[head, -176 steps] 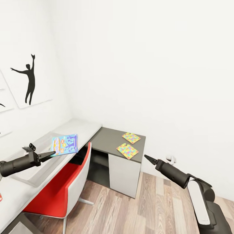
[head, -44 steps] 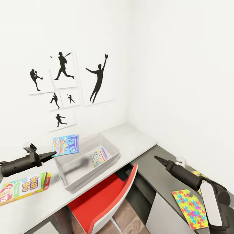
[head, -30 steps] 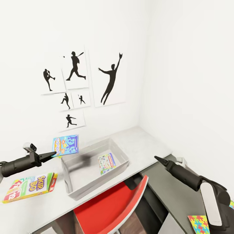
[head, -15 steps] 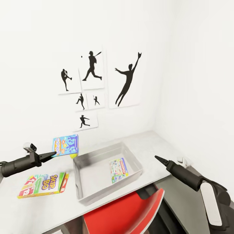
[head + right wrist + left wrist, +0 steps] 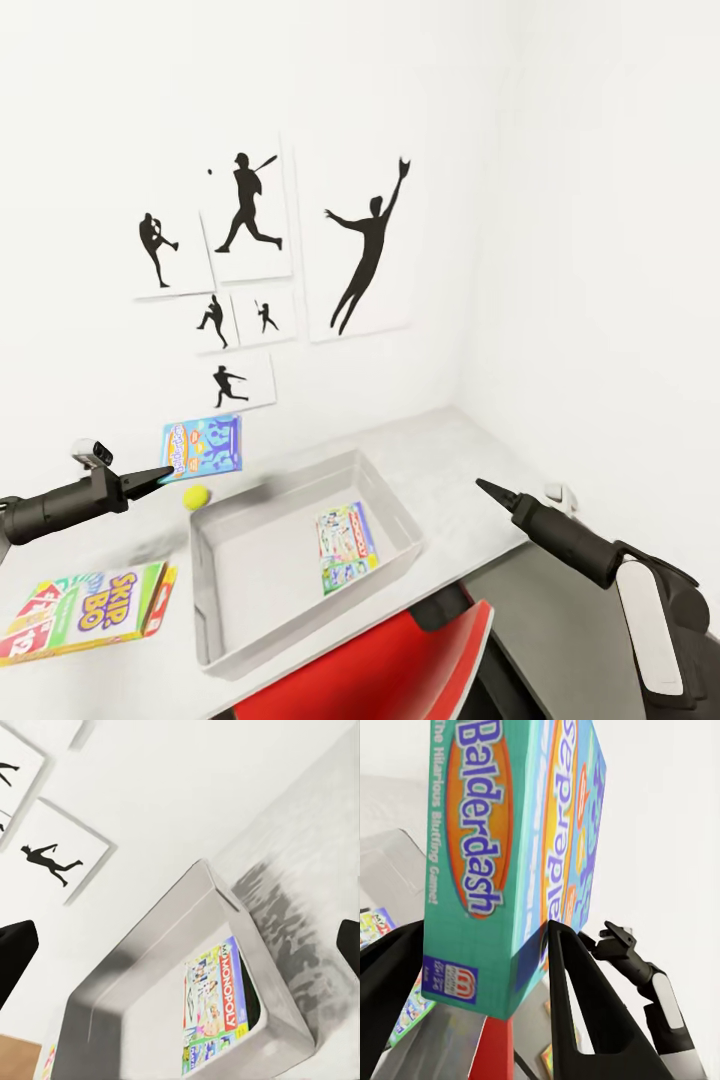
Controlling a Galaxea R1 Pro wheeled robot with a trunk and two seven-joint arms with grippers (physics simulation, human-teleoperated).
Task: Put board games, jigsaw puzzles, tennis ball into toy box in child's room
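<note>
Blue Balderdash game box held upright in the air, clamped at its lower edge by left gripper. Monopoly box lies flat inside grey toy box. Tennis ball and Skip-Bo box rest on the table beside the bin.

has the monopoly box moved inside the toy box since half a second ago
No. The Monopoly box lies in the same spot against the toy box's right-hand wall; both shifted together in the head view, so the camera moved.
</note>
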